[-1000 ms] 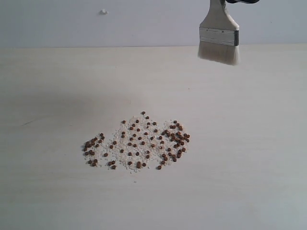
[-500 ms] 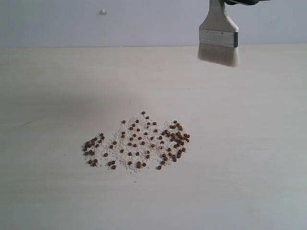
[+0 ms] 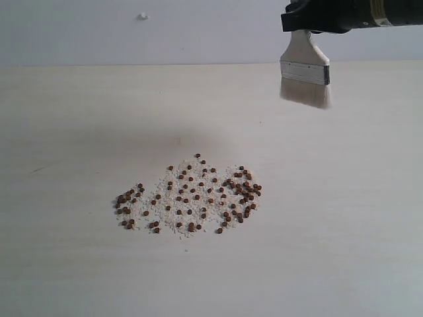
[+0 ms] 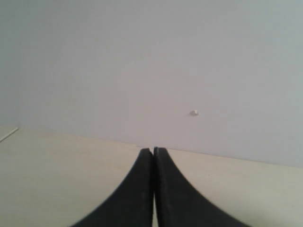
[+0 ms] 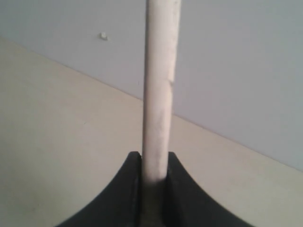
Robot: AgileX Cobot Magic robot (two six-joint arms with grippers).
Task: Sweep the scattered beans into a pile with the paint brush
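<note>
- Clamping cream-handled, silver-banded paint brush in right gripper, bristles hanging down, far right.
- Pressing left gripper fully together, empty.
- Lying scattered as reddish-brown beans on pale table, grey wall behind.

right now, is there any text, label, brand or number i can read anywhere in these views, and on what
None: no readable text in any view.
The paint brush shows no print or stamp; the right gripper, the table and the wall carry no marking either.

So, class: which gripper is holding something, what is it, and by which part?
The right gripper holds the paint brush by its handle; the left gripper is shut, empty.
</note>
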